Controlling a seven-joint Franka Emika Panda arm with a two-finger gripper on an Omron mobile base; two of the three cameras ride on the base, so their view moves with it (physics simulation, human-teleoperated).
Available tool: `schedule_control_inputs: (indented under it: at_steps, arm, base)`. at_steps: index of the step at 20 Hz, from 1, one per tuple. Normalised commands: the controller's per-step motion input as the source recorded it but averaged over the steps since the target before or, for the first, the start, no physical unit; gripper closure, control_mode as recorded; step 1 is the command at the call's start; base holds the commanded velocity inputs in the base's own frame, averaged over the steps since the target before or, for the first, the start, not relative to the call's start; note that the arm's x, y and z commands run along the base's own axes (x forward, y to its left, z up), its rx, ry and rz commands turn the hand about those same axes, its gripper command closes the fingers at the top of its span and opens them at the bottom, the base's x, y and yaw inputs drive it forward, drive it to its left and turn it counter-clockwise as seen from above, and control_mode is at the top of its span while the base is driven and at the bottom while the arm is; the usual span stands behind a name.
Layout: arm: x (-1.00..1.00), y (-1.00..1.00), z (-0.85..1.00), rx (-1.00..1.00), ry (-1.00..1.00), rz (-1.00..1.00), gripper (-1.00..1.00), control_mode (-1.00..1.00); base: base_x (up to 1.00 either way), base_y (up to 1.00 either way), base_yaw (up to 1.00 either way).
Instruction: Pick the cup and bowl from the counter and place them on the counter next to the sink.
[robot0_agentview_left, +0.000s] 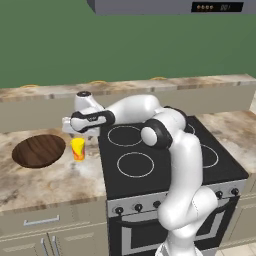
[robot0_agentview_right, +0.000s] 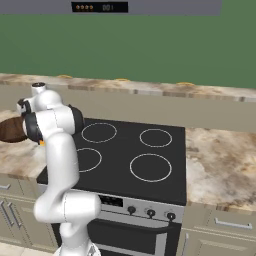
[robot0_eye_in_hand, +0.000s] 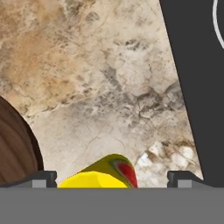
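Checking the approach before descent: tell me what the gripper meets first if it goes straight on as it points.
Probably the cup, which sits between the open gripper's fingertips, with the counter beneath; depth is uncertain.

So the cup (robot0_agentview_left: 78, 149) stands upright on the counter (robot0_agentview_left: 50, 180), between the bowl (robot0_agentview_left: 38, 150) on its left and the stovetop (robot0_agentview_left: 165, 160) on its right. The gripper (robot0_agentview_left: 79, 131) hangs right above the cup, and in the hand view the cup sits between its wide-apart fingertips (robot0_eye_in_hand: 43, 178).
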Motion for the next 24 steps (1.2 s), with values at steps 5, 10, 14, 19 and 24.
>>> schedule_control_inputs:
  at_steps: [5,10,14,19,24]
  arm:
    - [0.0,0.01,0.14,0.0,0.0,0.0,-1.0,-1.0]
    - [-0.03,-0.02,0.05,0.0,0.0,0.0,-1.0,-1.0]
    - [-0.09,-0.05,-0.19,0.0,0.0,0.0,-1.0,-1.0]
    - [-0.23,-0.08,-0.18,0.0,0.01,0.0,-1.0,-1.0]
    - [-0.21,-0.16,0.0,0.02,0.0,-0.01,-1.0,-1.0]
  base:
    - [0.0,0.0,0.0]
    - [0.0,0.0,0.0]
    - [0.0,0.0,0.0]
    - [0.0,0.0,0.0]
    - [0.0,0.0,0.0]
